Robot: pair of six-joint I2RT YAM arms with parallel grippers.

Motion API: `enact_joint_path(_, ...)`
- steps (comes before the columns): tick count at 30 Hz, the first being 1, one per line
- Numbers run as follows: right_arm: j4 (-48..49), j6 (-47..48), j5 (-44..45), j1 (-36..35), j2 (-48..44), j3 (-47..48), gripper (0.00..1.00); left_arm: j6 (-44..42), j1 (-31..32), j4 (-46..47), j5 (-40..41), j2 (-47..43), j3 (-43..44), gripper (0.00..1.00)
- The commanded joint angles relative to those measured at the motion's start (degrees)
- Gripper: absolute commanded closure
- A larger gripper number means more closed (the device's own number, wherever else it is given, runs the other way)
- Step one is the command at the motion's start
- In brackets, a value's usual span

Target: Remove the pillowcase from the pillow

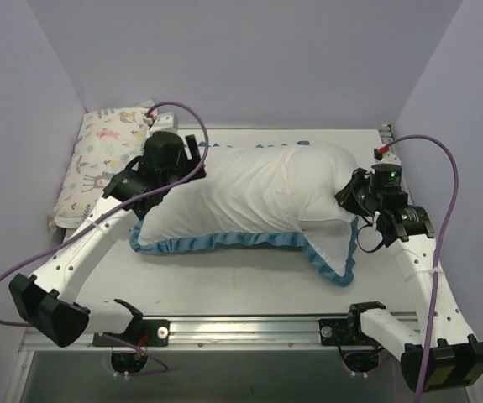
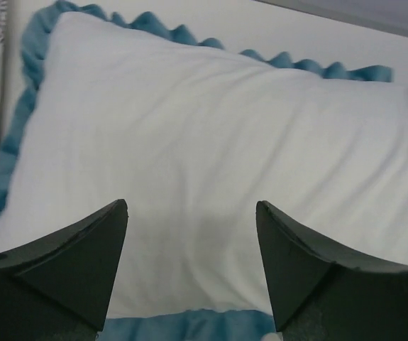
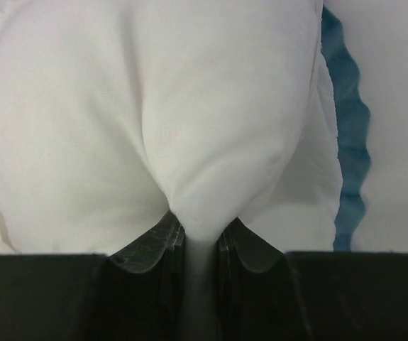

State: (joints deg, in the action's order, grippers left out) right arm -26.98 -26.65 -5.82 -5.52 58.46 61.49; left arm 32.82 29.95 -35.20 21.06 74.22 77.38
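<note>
Cloth is pinched tight at the right end. The right gripper (image 3: 200, 238) is closed on a bunched corner of the pillow (image 3: 189, 106), and the white stuff is squeezed into a thin fold between its fingers (image 3: 154, 245). It looks like the pillow itself is held there, not the cover, but both are white and it is hard to be sure. The left gripper (image 2: 191, 209) is held wide open just above the other end, with nothing in it. Under it the pillowcase (image 2: 211, 128) is seen, plain white side up, with its blue ruffle (image 1: 224, 240) showing round the edges. The pillow is laid across the middle of the table (image 1: 249, 290), and most of it seems to be inside the cover. A smaller pillow with animal prints (image 1: 98, 159) is tucked at the far left and should be left alone.

The step in hand seems to be a fresh grab with the left gripper. Only the loose cover should be pinched, near the left edge or the ruffle, and not the fat pillow under it. A small bite is best, so just one layer is caught. The right end should be gripped hard while the cover is pulled away to the left. If the pillow is grabbed too, nothing will be slid off and everything will only be dragged.
</note>
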Motion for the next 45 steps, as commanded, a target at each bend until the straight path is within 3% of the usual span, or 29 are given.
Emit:
enact_joint_path(1, 5.3, 0.9, 2.8, -2.8, -2.9, -7.6, 1.00, -3.4, 5.9, 2.9, -3.9, 4.4, 7.4, 0.18)
enact_joint_path(6, 8.7, 0.6, 2.1, -3.4, -3.9, -17.4, 1.00, -6.7, 14.1, 5.9, -5.3, 10.6, 10.5, 0.12)
enact_joint_path(9, 9.4, 0.4, 2.7, -3.5, -4.5, -18.1, 1.00, -5.8, 17.7, 4.9, -2.4, 12.4, 10.9, 0.12)
enact_joint_path(13, 7.9, 0.7, 3.4, -3.5, -4.5, -14.7, 1.00, 4.1, 25.0, 0.7, 10.5, 6.5, 4.9, 0.12)
enact_joint_path(18, 7.2, 0.4, 3.1, -3.9, -3.9, -12.8, 1.00, 18.9, 31.5, -0.5, 22.6, -5.6, -14.1, 0.12)
enact_joint_path(23, 7.0, 0.2, 2.7, -4.3, -3.3, -11.6, 1.00, 28.3, 32.1, 1.4, 22.5, -13.7, -26.3, 0.12)
enact_joint_path(32, 4.2, 1.2, 3.9, -5.2, -3.4, -8.6, 1.00, 23.4, 31.8, 20.9, 18.6, -19.2, -40.1, 0.10)
enact_joint_path(45, 1.0, 2.3, 5.3, -5.3, -4.1, -5.6, 1.00, 36.4, 29.6, 18.1, 13.0, -22.3, -45.7, 0.10)
